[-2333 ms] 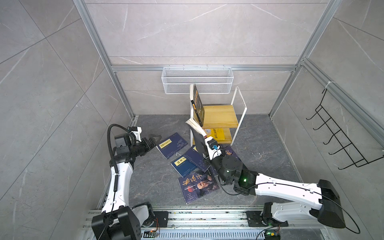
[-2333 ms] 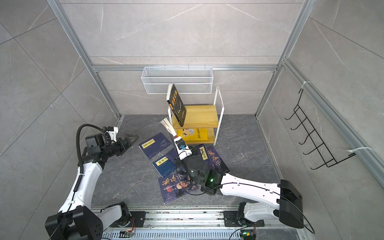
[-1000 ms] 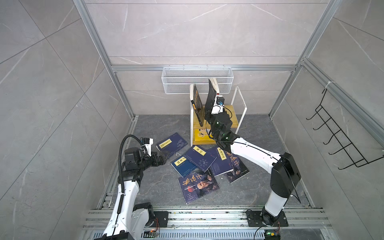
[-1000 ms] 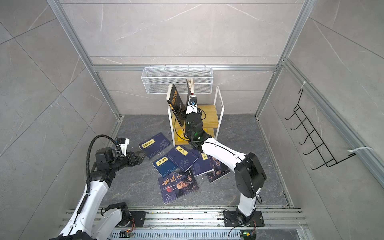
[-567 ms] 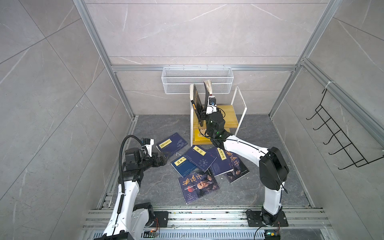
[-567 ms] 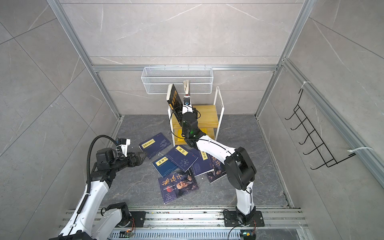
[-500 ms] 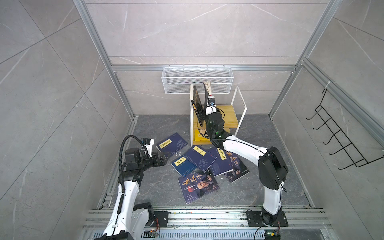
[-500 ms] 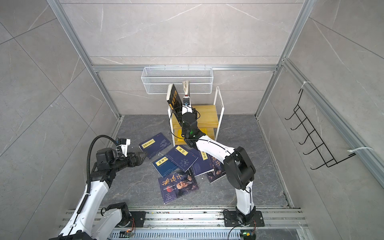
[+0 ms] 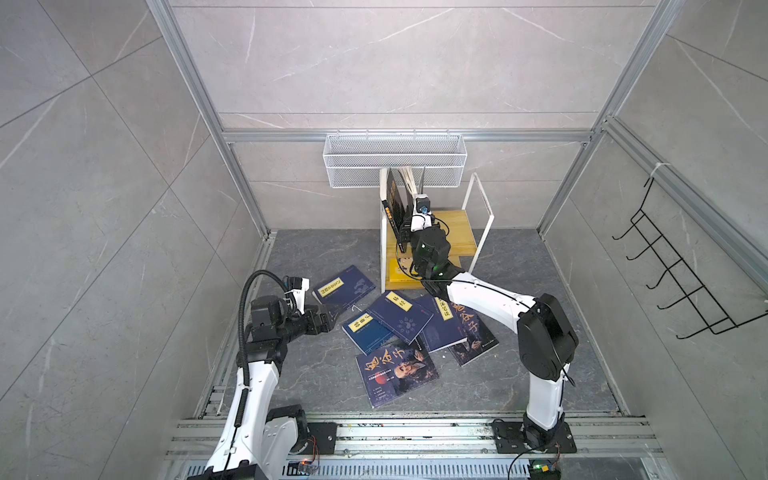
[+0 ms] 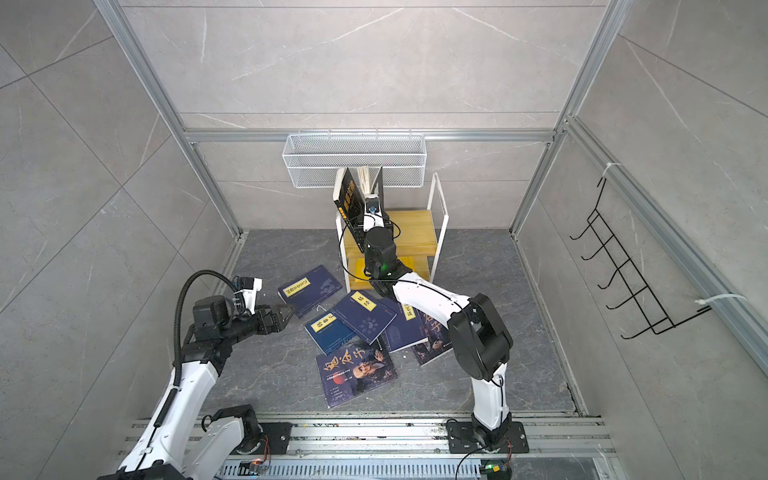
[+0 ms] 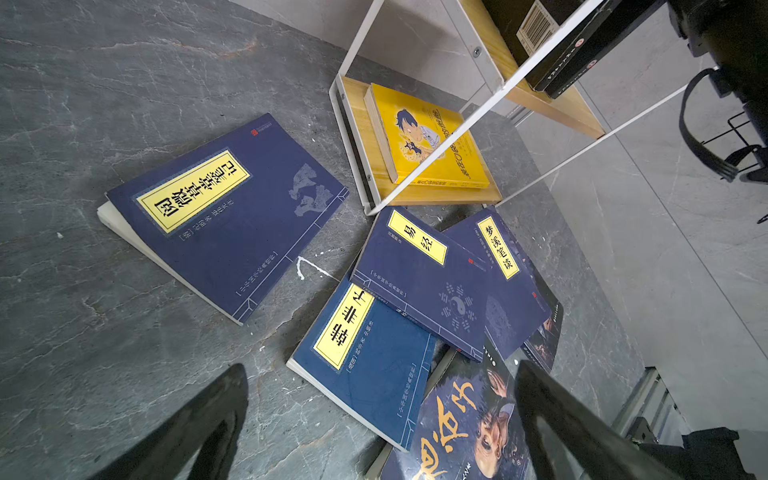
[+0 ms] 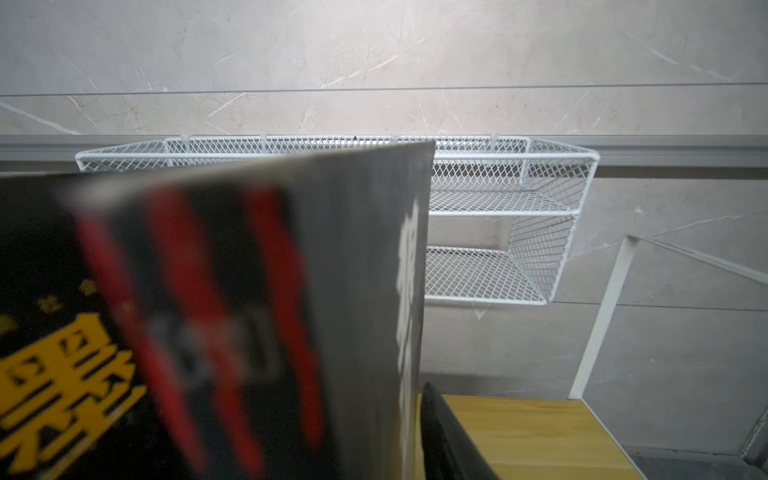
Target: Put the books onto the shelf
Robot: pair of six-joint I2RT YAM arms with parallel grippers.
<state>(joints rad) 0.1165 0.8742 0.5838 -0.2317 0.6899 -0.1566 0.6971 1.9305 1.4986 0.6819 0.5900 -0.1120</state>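
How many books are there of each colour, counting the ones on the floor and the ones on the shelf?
Navy books with yellow labels: 4
Navy books with orange writing: 2
Black books: 2
Yellow book: 1
Total: 9 books

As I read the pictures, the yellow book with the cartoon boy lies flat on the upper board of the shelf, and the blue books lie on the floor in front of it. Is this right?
Not quite. The yellow book lies flat on the lower board of the shelf, not the upper one; the left wrist view shows this. The blue books do lie on the floor in front of it.
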